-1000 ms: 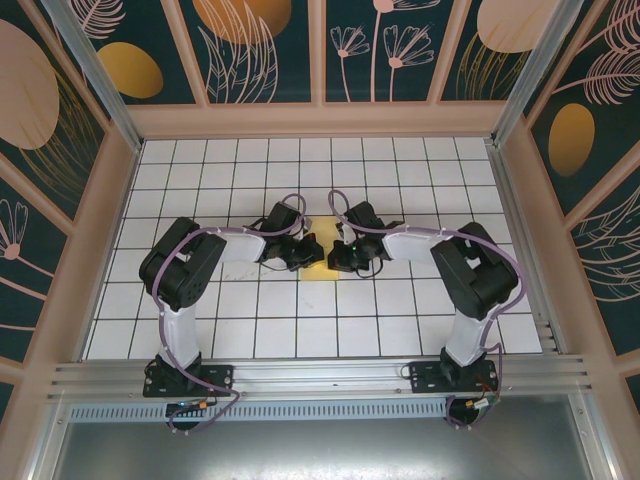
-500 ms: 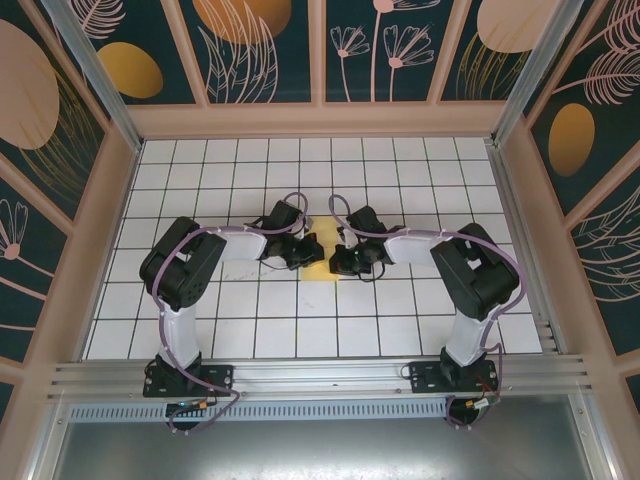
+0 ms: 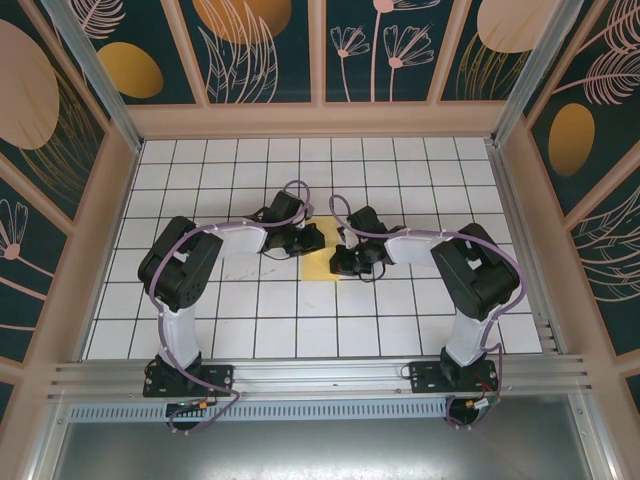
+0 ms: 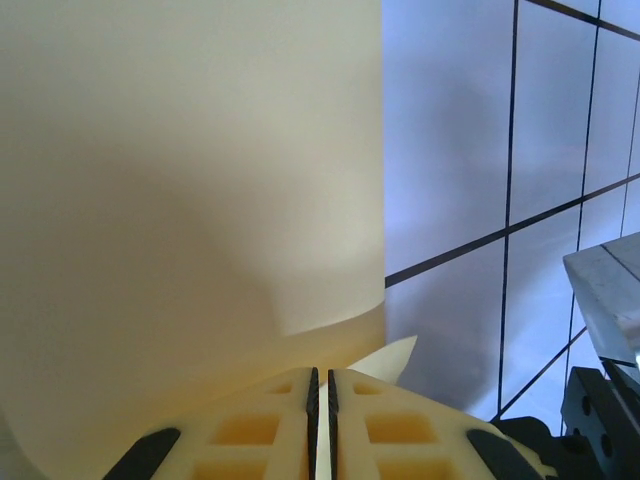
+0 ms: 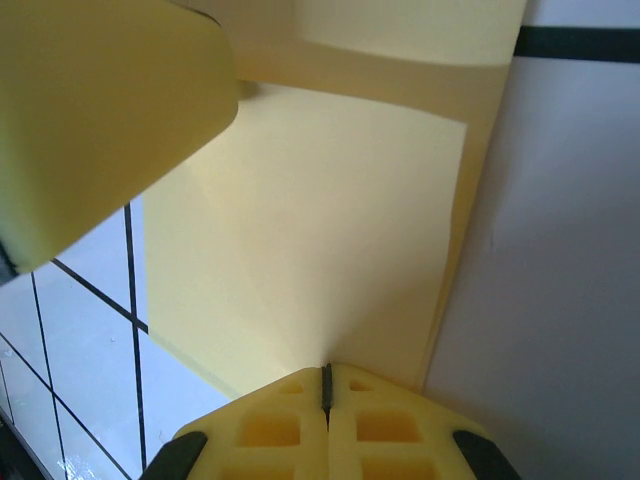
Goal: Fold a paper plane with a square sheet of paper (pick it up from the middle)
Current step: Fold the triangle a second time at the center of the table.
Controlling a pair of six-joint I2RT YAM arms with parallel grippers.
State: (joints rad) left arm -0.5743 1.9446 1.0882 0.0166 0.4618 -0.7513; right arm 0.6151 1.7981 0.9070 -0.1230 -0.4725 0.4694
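Observation:
The square sheet of paper [image 3: 318, 266], pale yellow and partly folded, lies on the white tiles between the two grippers. In the left wrist view the paper [image 4: 190, 180] curves up just ahead of the fingertips, and a corner of it pokes out to their right. My left gripper [image 3: 312, 238] [image 4: 320, 372] has its pads a narrow slit apart, at the sheet's far edge. My right gripper [image 3: 337, 265] [image 5: 326, 368] is shut on the paper's near right edge, and the folded layers [image 5: 320, 230] spread out from its tips. A left finger [image 5: 100, 120] looms at the upper left of the right wrist view.
The white tiled floor [image 3: 250, 320] is walled by patterned panels [image 3: 320, 110] at the back and on both sides. A metal rail [image 3: 320, 378] with both arm bases runs along the near edge. Both arms reach in over the middle of the floor.
My left gripper has moved toward the back wall and its jaws have parted slightly. The right gripper stayed shut and barely moved.

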